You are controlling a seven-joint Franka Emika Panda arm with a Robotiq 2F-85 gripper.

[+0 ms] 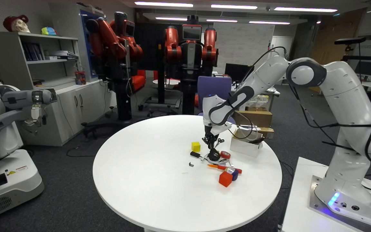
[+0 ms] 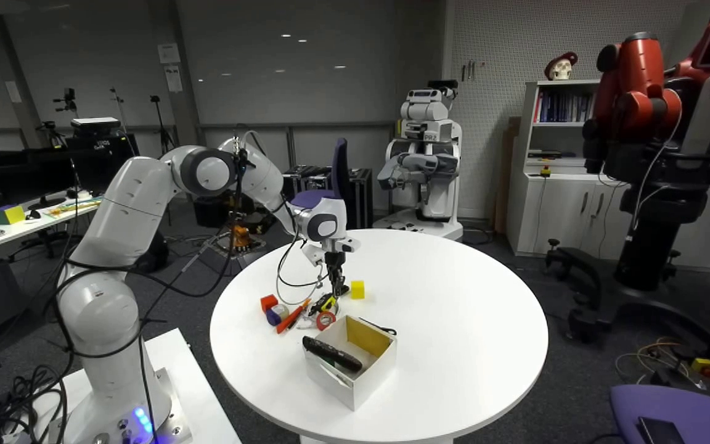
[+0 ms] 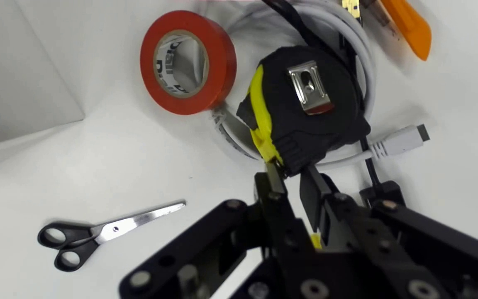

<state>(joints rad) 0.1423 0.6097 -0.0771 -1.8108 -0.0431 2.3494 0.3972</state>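
Note:
My gripper [image 3: 292,170] points down with its fingertips closed on the corner of a black and yellow tape measure [image 3: 326,99]. In both exterior views the gripper [image 1: 211,145] [image 2: 338,285] is low over the table, with the tape measure [image 1: 214,155] [image 2: 323,304] at its tips. A coiled white cable [image 3: 398,143] lies under the tape measure. A red tape roll [image 3: 222,70] is beside it. Black-handled scissors [image 3: 114,229] lie apart on the table. A yellow cube [image 1: 195,147] stands near the gripper, and a yellow patch shows between the fingers in the wrist view.
A white box [image 2: 375,377] with a black object across it stands close to the gripper. A red cube [image 1: 225,179], a blue tape roll [image 1: 234,175] and a red-orange tool [image 1: 217,166] lie nearby. A black connector [image 3: 382,194] lies beside the fingers. The round white table [image 1: 140,180] has a curved edge.

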